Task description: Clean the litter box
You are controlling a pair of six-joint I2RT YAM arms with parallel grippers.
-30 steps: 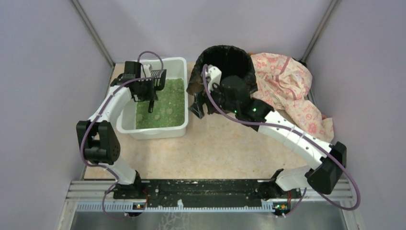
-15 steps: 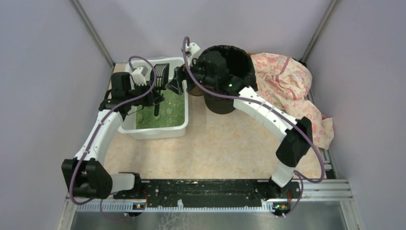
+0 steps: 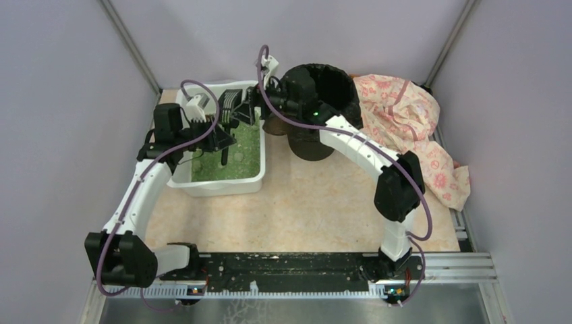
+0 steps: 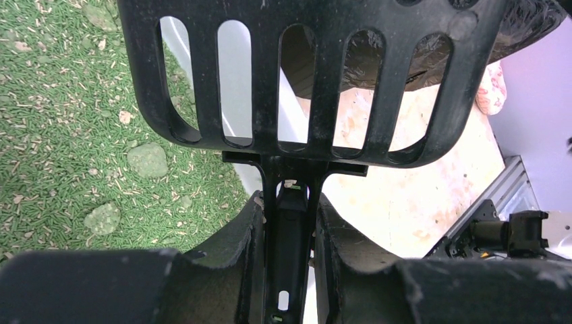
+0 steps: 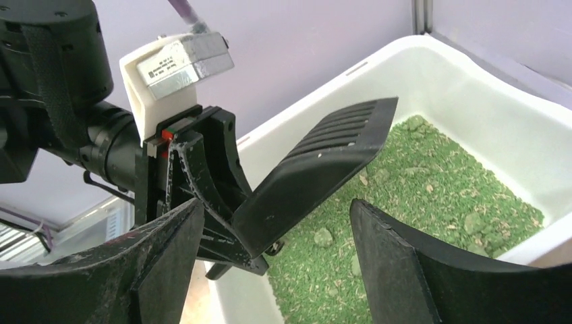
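Note:
The white litter box (image 3: 222, 185) stands at the back left, filled with green litter (image 3: 246, 152) that has a few pale clumps (image 4: 147, 159). My left gripper (image 3: 214, 133) is shut on the handle of a black slotted scoop (image 3: 230, 102), which it holds tilted above the litter. In the left wrist view the handle (image 4: 289, 223) runs between the fingers, with the scoop head (image 4: 303, 74) above. My right gripper (image 3: 245, 113) is open beside the scoop head. In the right wrist view the scoop (image 5: 324, 162) sits between its spread fingers (image 5: 405, 263), above the box rim (image 5: 472, 74).
A round bin (image 3: 324, 101) lined with a black bag stands just right of the litter box, under my right arm. A pink patterned cloth (image 3: 411, 128) lies heaped at the back right. Purple walls close in both sides and the back.
My right arm swung left from in front of the bin to the litter box, reaching the scoop head. My left arm stretched out and raised the scoop toward the box's back right.

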